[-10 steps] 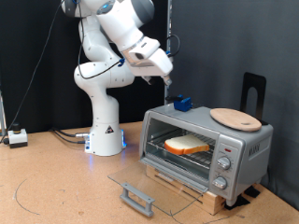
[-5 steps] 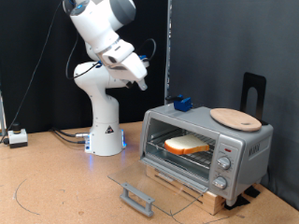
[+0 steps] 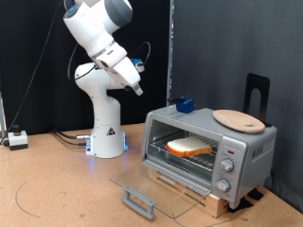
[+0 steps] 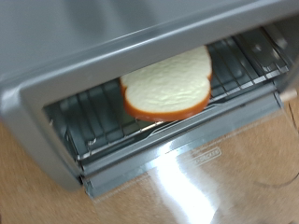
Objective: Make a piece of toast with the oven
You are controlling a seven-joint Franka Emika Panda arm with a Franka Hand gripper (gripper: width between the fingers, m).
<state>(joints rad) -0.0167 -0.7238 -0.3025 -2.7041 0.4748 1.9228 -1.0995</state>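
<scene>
The piece of toast (image 3: 189,147) lies flat on the wire rack (image 4: 89,117) inside the oven (image 3: 208,151), whose glass door (image 3: 156,189) hangs fully open, dropped down toward the worktop (image 3: 57,189) in front. The oven sits at the right of the exterior view on a wooden slatted base (image 3: 204,197); 2 knobs (image 3: 225,166) line its front panel, and a round wooden plate (image 3: 239,119) and a small blue object (image 3: 184,104) rest on its roof.

The gripper (image 3: 138,90) hangs high at the left of the exterior view, well apart from the oven and above it, in front of the arm's white base (image 3: 106,137). At this size the pictures do not show how far its jaws stand open, nor anything between them; the wrist view shows none of the gripper's own parts, only the slice on the rack and the open door below it.

By its look, the slice is light, soft and easily dented, with a pale cream face and a firmer orange-brown crust. The crust edge nearest the door opening seems the soundest place to take hold of it, pinched gently across its thin sides.
</scene>
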